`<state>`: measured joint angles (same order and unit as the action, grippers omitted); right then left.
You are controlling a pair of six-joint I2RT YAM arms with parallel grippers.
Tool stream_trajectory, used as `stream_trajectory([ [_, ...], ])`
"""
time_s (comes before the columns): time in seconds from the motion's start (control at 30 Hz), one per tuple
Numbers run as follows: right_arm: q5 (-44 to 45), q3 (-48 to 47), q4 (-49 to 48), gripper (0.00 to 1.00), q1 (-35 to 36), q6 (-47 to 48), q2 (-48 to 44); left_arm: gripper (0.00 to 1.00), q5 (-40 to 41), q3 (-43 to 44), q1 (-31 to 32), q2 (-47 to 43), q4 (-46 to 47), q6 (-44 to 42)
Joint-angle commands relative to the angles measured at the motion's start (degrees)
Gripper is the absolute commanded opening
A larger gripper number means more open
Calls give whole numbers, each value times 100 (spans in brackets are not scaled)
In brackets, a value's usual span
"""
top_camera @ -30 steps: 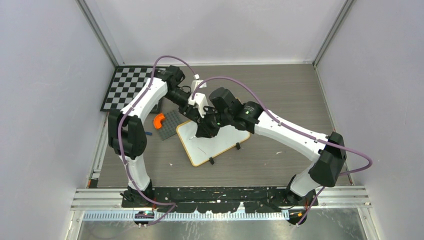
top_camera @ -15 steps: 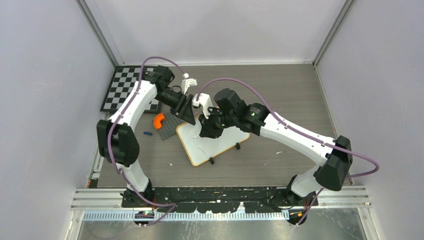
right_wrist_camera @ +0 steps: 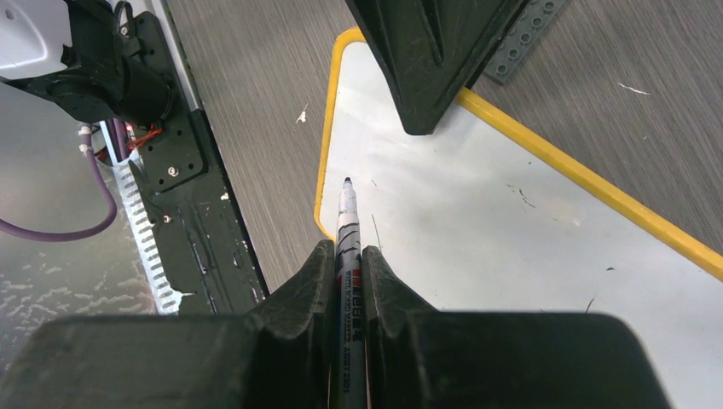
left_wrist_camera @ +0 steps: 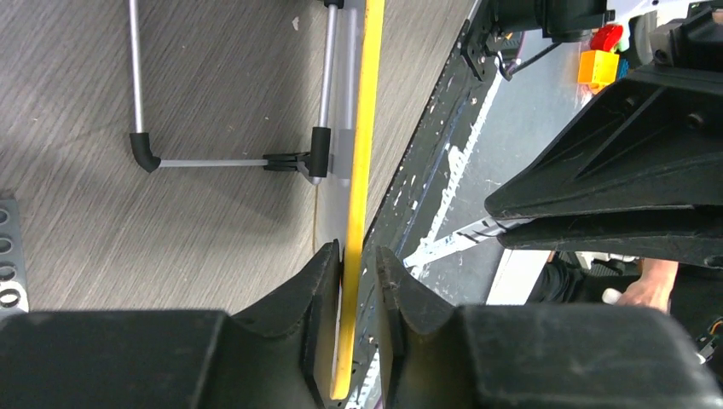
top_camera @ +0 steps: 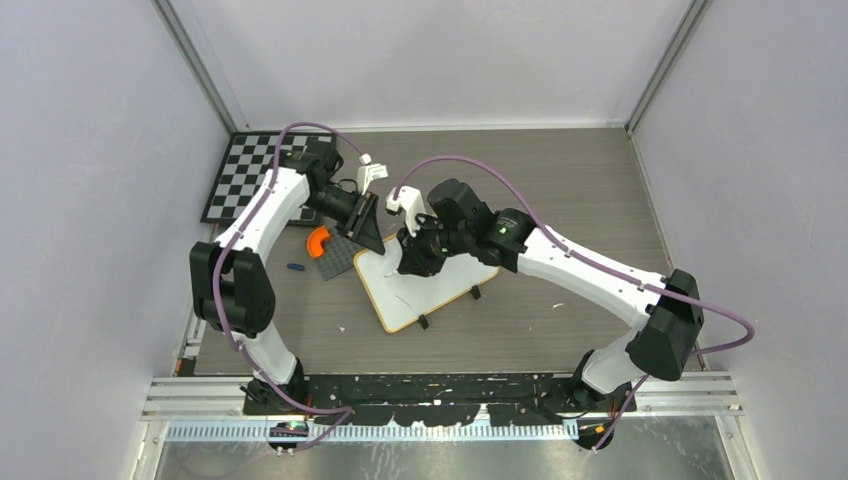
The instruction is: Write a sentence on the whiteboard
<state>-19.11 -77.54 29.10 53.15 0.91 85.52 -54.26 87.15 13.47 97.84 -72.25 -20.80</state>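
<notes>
One whiteboard (top_camera: 432,292), yellow-framed with two black feet, sits on the desk (top_camera: 580,190) left of centre, its far-left corner just beside one grey studded plate (top_camera: 338,258); one orange curved piece (top_camera: 317,241) rests on that plate; one checkerboard (top_camera: 245,175) lies in the far-left corner; one small blue item (top_camera: 295,267) lies near the plate; one marker (right_wrist_camera: 347,213); two grippers. The left gripper (left_wrist_camera: 358,260) stands narrowly parted astride the board's frame at its far-left corner, one finger (left_wrist_camera: 328,273) against it; whether it pinches I cannot tell. The right gripper (right_wrist_camera: 348,256) is clamped tight on the marker, tip pointing over the board's white face with faint dark marks.
</notes>
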Motion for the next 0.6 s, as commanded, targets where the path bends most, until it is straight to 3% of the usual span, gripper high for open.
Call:
stream_trajectory([
  [0.0,69,24,-352,0,-8,-84,-6,21,-261,111,7,73,86,25],
  [0.57,35,-14,-547,0,-3,-442,72,1,-225,108,15,112,121,36],
])
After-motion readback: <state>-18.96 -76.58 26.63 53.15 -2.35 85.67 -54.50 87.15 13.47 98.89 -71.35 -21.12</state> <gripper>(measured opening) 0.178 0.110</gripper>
